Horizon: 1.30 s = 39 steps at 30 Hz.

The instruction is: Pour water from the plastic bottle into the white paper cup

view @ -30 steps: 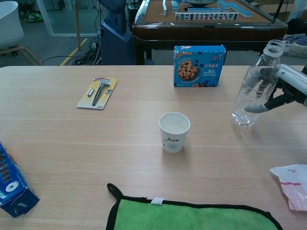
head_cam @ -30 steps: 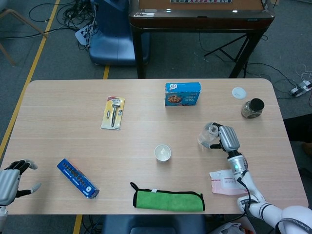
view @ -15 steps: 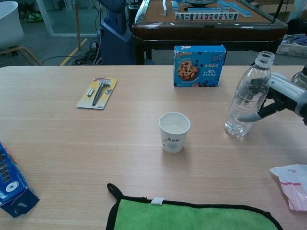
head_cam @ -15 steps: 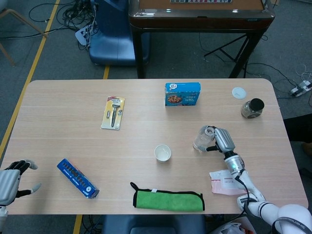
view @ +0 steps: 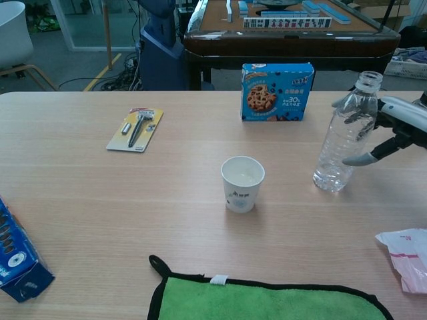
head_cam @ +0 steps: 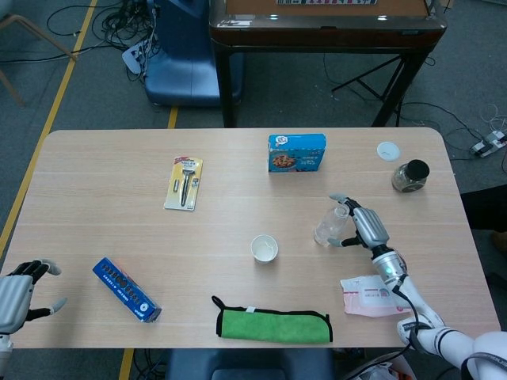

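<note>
The white paper cup [head_cam: 264,248] [view: 243,183] stands upright near the table's middle. To its right the clear plastic bottle [head_cam: 329,225] [view: 341,143] stands upright on the table, uncapped, with a little water at the bottom. My right hand [head_cam: 366,226] [view: 393,127] is just right of the bottle, its fingers spread around the bottle without gripping it. The thumb hangs clear of the bottle's side. My left hand [head_cam: 16,297] is held open above the table's near left corner, seen only in the head view.
A blue cookie box [view: 277,91] stands behind the cup. A razor pack [view: 135,129] lies at the left, a blue box [head_cam: 126,288] near left, a green cloth [view: 267,300] at the front edge, a pink-white packet [view: 407,257] at the right. A jar [head_cam: 410,176] and a lid [head_cam: 388,150] sit far right.
The right hand carried the bottle left toward the cup, set it down upright, and has now spread its fingers off it. The left hand has not moved.
</note>
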Motion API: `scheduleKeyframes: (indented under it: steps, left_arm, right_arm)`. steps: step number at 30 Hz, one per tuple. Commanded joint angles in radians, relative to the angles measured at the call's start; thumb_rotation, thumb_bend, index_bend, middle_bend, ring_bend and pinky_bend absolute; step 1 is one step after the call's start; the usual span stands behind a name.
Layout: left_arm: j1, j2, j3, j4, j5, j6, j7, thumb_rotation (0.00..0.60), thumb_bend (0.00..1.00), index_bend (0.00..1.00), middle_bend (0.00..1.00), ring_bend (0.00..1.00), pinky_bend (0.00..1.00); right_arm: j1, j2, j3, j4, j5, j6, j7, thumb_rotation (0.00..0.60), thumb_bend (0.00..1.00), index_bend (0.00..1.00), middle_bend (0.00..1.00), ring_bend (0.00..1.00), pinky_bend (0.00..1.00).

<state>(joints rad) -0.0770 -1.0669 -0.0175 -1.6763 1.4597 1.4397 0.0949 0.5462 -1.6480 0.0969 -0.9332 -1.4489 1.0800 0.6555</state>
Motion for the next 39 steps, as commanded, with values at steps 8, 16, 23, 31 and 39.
scheduleKeyframes:
  steps: [8, 16, 23, 31, 39]
  left_arm:
    - [-0.006, -0.009, 0.004, 0.006, 0.017, -0.003, -0.010, 0.600, 0.11, 0.43, 0.34, 0.31, 0.55]
    - [-0.012, -0.021, 0.010, 0.022, 0.048, -0.001, -0.038, 0.600, 0.11, 0.43, 0.34, 0.31, 0.55]
    - [-0.015, -0.038, 0.009, 0.044, 0.066, 0.010, -0.064, 0.600, 0.11, 0.43, 0.34, 0.31, 0.58]
    - [-0.011, -0.060, 0.006, 0.084, 0.101, 0.052, -0.092, 0.600, 0.11, 0.43, 0.34, 0.31, 0.58]
    - [-0.014, -0.093, 0.001, 0.146, 0.130, 0.082, -0.132, 0.600, 0.11, 0.43, 0.34, 0.32, 0.58]
  right_arm:
    - [-0.087, 0.251, -0.023, -0.323, 0.017, 0.059, -0.227, 0.600, 0.00, 0.14, 0.13, 0.13, 0.30]
    - [-0.191, 0.428, -0.062, -0.531, 0.030, 0.161, -0.439, 0.600, 0.00, 0.14, 0.14, 0.13, 0.30]
    - [-0.274, 0.490, -0.094, -0.609, 0.018, 0.250, -0.540, 0.600, 0.00, 0.14, 0.15, 0.13, 0.30]
    - [-0.344, 0.478, -0.118, -0.597, -0.011, 0.320, -0.583, 0.600, 0.00, 0.14, 0.17, 0.13, 0.30]
    - [-0.373, 0.490, -0.116, -0.601, -0.045, 0.357, -0.601, 0.600, 0.00, 0.14, 0.19, 0.13, 0.30]
